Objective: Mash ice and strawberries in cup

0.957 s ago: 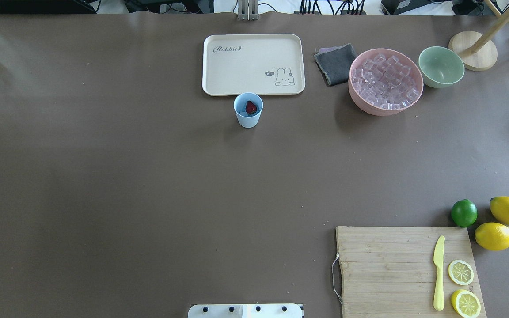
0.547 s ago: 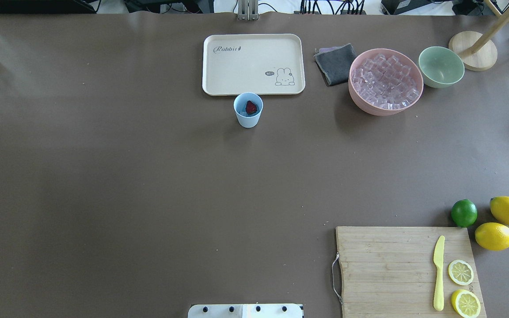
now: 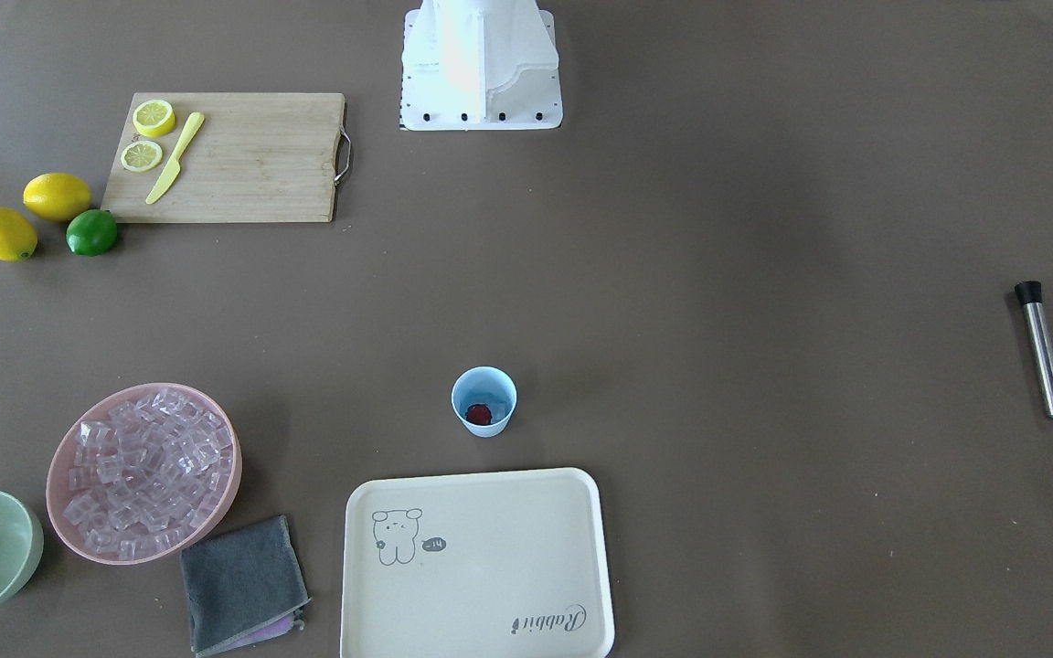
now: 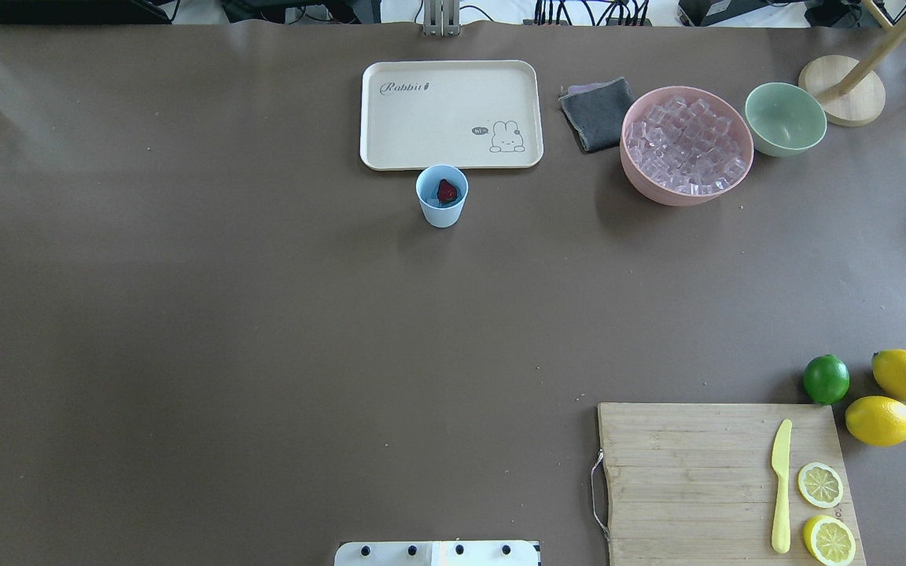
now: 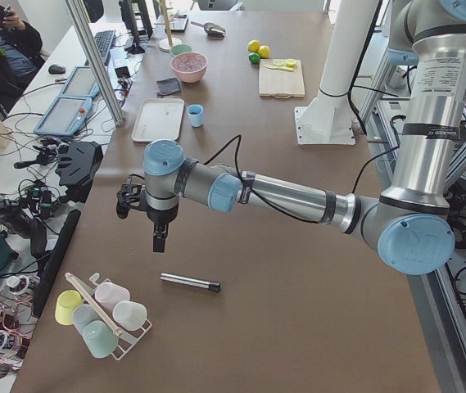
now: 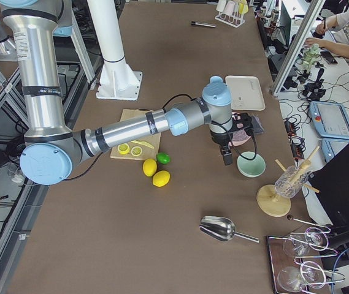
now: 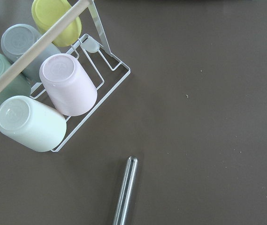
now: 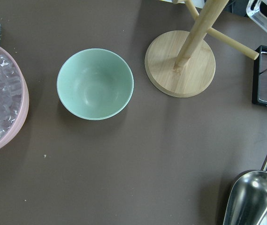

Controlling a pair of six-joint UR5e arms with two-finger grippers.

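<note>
Mid-worktop, just beside the tray (image 4: 437, 118): cup loaded with one berry, no mashing begun.

Cup (image 4: 441, 198) stands upright with the strawberry (image 4: 447, 191) inside; whether any ice sits under it cannot be told. Bulk of the ice (image 4: 685, 141) is heaped in the pink bowl (image 4: 624, 161), well apart from the cup. Left gripper (image 5: 160, 243) hangs above the worktop near the metal rod (image 5: 190, 282), holding nothing that can be seen. Right gripper (image 6: 227, 160) hovers near the green bowl (image 8: 95, 84), with the steel scoop (image 8: 253, 199) lying nearby. Both grippers have their jaws wide open. Judged step: fetching tools. Next move likely calls for the left arm to drop onto the rod, close round its shaft and carry it upright to the cup, after the ice is scooped in if none is there.
</note>
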